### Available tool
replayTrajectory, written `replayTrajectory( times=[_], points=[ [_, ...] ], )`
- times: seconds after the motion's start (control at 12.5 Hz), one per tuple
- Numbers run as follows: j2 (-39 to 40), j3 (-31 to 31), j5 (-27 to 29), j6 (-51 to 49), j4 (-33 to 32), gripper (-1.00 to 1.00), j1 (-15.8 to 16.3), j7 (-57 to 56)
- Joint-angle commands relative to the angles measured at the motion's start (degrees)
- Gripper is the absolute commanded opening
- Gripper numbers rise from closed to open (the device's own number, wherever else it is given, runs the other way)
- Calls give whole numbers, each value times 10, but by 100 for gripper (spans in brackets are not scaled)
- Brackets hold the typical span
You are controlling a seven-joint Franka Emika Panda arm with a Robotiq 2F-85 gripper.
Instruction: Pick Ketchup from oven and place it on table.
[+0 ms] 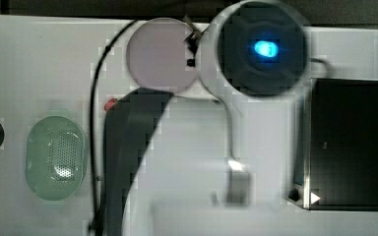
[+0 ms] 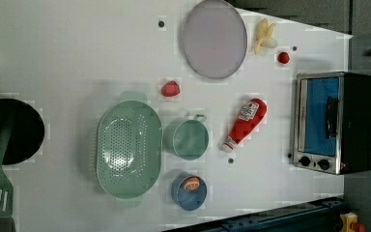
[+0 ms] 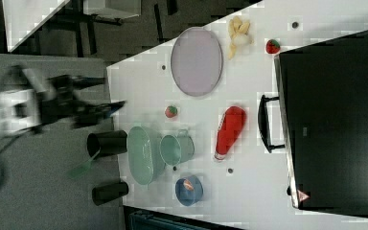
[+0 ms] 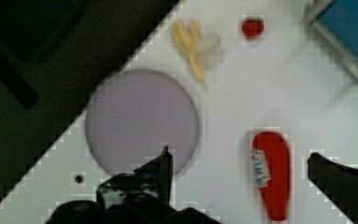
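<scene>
A: Listing what we see. Item one: ketchup (image 2: 244, 124), lying flat on the white counter (image 2: 77, 58), near the oven (image 2: 335, 123) and in front of its closed glass door, cap pointing toward the counter edge that carries the blue bowl (image 2: 189, 191).

B: Item two: hand (image 4: 237, 172). In the wrist view its two fingers (image 4: 156, 175) stand wide apart and hold nothing; the bottle sits in the gap between them, apart from both.

A: In the top view we see the hand (image 3: 100, 110) high above the counter, between the lilac plate and the oven.

B: So we judge the placing done, with only the retreat left in hand. To do it well: keep the fingers spread, lift clear, and avoid sweeping low.

A: Neighbours to spare: teal cup (image 2: 187, 139) just beside the cap; lilac plate (image 2: 214, 38) toward the far edge; strawberry (image 2: 170, 89) between plate and colander; a second strawberry (image 2: 283, 57) and peeled banana (image 2: 263, 35) near the oven-side corner.

B: Risk, as we judge it: a round bottle on its side may roll if nudged.
</scene>
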Motion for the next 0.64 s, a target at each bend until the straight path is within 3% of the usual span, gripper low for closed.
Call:
replayTrajectory(
  times=[0.08, 0.24, 0.64],
  points=[
    [-2, -8, -17, -122, 53, 100, 6, 21],
    [-4, -8, -17, -182, 75, 100, 6, 21],
    [-3, -5, -17, -174, 89, 100, 6, 21]
  ],
)
